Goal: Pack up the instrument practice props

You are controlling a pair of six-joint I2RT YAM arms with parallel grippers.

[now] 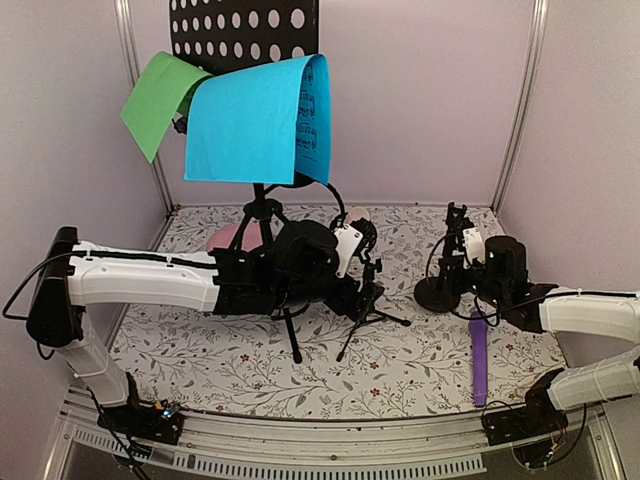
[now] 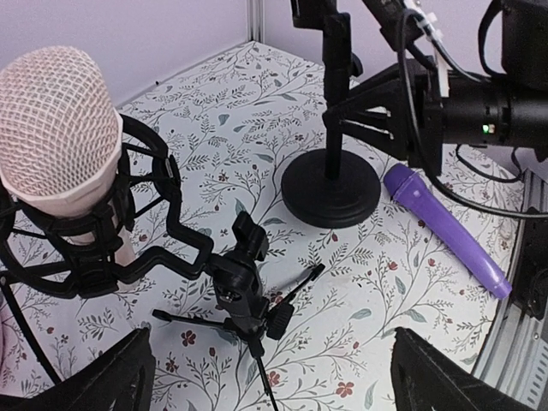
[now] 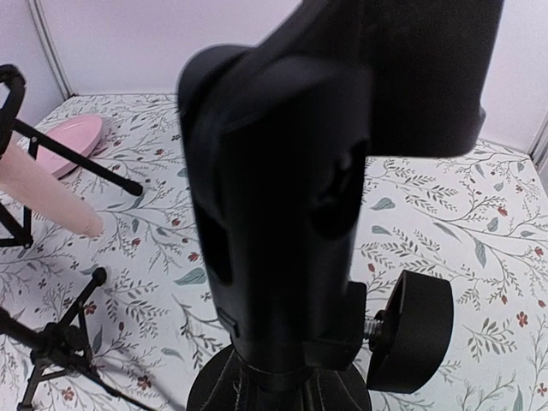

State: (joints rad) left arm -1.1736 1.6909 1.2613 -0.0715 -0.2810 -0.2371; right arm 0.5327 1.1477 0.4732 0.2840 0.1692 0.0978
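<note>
Left wrist view gives me my left hand [image 2: 270, 372] spread wide, fingers on either side of the small tripod stand [image 2: 244, 282] and clear of it. The beige microphone [image 2: 56, 128] sits in that stand's shock mount. To the right, my right hand [image 2: 355, 111] looks clamped on the post of the round-base stand [image 2: 331, 188], though its own camera is too close to confirm. The purple microphone [image 2: 445, 227] lies flat on the surface [image 2: 411, 291] just right of that base. Far left, the music rack [image 1: 230, 30] carries the green paper [image 1: 160, 100] and blue paper [image 1: 245, 125].
</note>
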